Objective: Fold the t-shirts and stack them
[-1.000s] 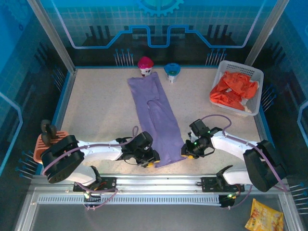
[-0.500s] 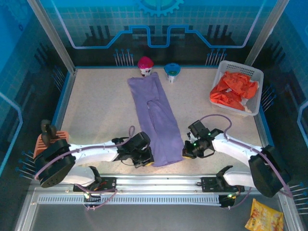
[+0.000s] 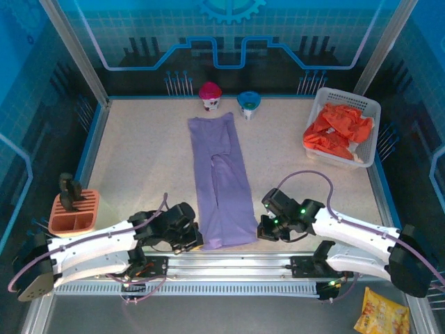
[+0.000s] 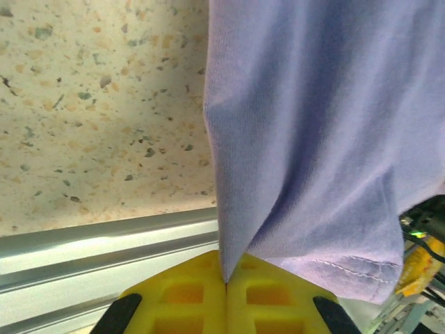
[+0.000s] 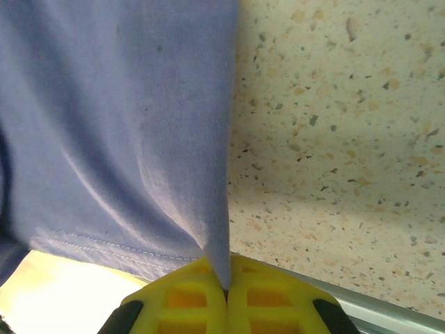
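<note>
The right gripper (image 5: 226, 289) has its two yellow fingers (image 5: 182, 300) pressed together, and they pinch a folded edge of the lavender t-shirt (image 5: 125, 125) between them. From the fingers the cloth spreads over the left part, with a stitched hem (image 5: 104, 248) low on the left. To the right is the bare speckled table (image 5: 334, 125), with a grey metal rail (image 5: 393, 306) just beside the fingers.

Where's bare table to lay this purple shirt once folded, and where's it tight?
Bare table lies left, between the purple shirt and the orange rack, and right, between shirt and white basket. Tight: the back edge by the pink cup and blue cup, and the near edge where left pincer and right pincer clamp the hem.
</note>
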